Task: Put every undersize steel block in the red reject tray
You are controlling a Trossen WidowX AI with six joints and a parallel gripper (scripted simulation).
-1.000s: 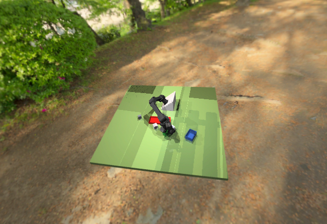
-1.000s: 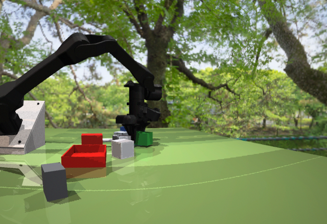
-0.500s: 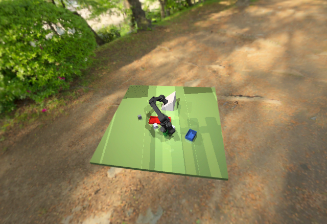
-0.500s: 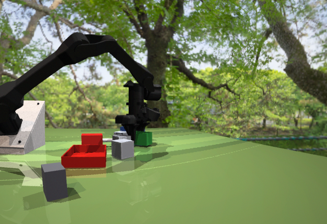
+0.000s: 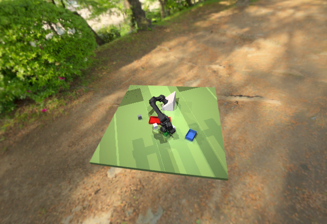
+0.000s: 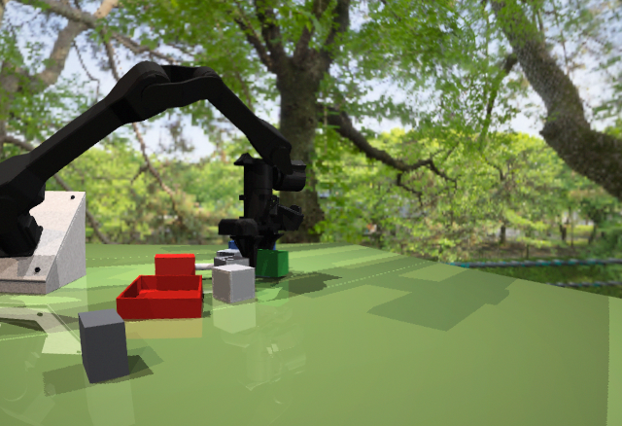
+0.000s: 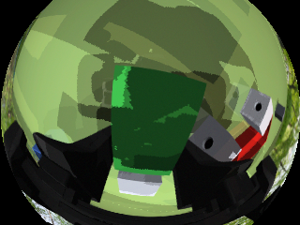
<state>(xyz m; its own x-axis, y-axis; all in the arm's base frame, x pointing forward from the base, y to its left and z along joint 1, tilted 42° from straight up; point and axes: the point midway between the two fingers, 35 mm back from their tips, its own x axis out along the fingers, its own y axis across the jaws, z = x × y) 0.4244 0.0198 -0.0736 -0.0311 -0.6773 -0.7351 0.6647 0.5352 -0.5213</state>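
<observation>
Black gripper is pointed down, jaws part-open and clamped on the green block-shaped gauge, low over the green tabletop. Can't tell if gauge touches the top. Grey bored steel block is just beside the gripper; light grey bored steel block sits near the red reject tray. Dark grey block stands apart, outside the tray. Blue open tray is across from the red one, gripper between.
</observation>
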